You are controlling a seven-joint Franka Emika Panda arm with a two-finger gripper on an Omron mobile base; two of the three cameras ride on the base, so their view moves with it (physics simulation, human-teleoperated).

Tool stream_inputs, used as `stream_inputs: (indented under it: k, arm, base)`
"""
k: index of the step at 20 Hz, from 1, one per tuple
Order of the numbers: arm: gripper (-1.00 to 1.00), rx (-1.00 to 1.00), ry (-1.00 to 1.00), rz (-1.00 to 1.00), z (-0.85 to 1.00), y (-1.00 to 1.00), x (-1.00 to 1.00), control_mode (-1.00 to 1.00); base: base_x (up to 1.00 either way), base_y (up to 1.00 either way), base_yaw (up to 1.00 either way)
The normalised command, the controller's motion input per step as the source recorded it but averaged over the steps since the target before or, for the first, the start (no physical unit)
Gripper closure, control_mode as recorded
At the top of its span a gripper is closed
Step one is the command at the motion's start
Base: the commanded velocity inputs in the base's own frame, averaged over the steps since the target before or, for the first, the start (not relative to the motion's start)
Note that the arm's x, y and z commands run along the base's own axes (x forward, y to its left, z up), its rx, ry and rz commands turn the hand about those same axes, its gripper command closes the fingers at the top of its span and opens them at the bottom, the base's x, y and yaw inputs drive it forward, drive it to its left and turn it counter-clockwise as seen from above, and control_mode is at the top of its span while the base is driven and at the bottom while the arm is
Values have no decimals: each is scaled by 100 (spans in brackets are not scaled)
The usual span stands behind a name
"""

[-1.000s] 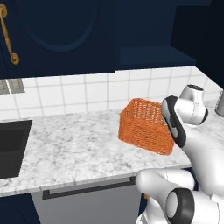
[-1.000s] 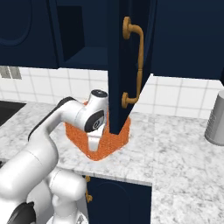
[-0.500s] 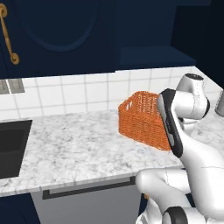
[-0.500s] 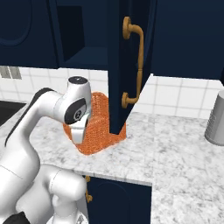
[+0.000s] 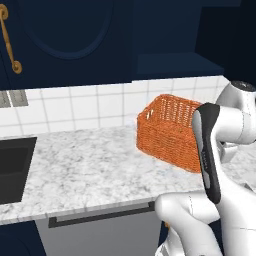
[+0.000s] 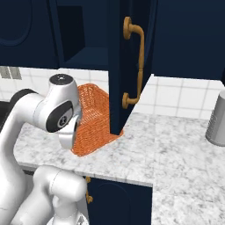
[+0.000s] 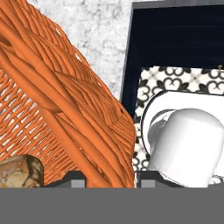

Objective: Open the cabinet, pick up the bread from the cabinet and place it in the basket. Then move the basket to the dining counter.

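Under the open cabinet door [image 6: 116, 66], the basket [image 5: 170, 132] hung tipped over the marble surface [image 5: 85, 165], its far rim raised and its robot-side lower edge close to the stone; whether that edge touched could not be told. The hand [image 7: 109, 177] was closed nearly shut on the woven rim, the orange weave running between its two tips in the hand view. The bread [image 7: 17, 173] lay inside, low against the mesh.

The step in hand looked like lifting the loaded basket away towards the dining counter. To do it well, the basket wanted levelling first, since the tilt could let the bread slide or roll out. It also sat just beside the door's lower corner, so it should come out from under the door and away from it before rising. A grip on one rim alone leaves the load hanging, so slow, steady travel seemed wise.

The basket's mouth pointed up and away from the tiled wall behind the door, not straight up. Its long axis seemed to run along the surface, at a slant to that wall.
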Motion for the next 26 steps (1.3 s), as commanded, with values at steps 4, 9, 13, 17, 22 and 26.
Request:
stream_inputs:
  k: [4, 9, 13, 17, 22, 26]
  arm:
    - [100, -2, 17, 0, 36, 0, -56, -100]
    - [100, -7, 7, 0, 1, 5, -18, -100]
    - [100, 0, 0, 0, 0, 0, 0, -100]
    - [100, 0, 0, 0, 0, 6, -6, -100]
    - [100, 0, 0, 0, 0, 0, 0, 100]
    - [100, 0, 0, 0, 0, 0, 0, 100]
  base:
    - [0, 0, 0]
    - [0, 0, 0]
    - [0, 0, 0]
    - [0, 0, 0]
    - [-76, 24, 2]
    - [-91, 51, 31]
